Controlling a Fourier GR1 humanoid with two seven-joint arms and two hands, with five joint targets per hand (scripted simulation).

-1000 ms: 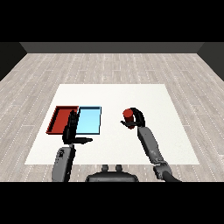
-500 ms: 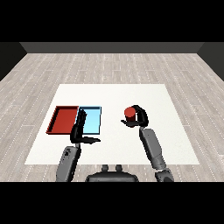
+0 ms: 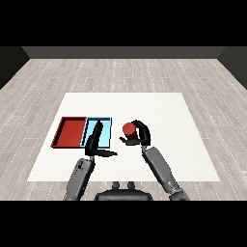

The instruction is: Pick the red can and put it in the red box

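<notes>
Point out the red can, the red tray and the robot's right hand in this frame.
red can [image 3: 128, 128], head view, on its round top.
red tray [image 3: 71, 132], head view, on its bare floor.
right hand [image 3: 140, 136], head view, on the palm curled round the can.

Two trays side by side on table [image 3: 159, 108], can [image 3: 128, 129] right of them

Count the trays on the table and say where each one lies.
2. The red tray lies at the left; the light blue tray touches its right side, partly covered by the left hand. None seems hidden.
</notes>
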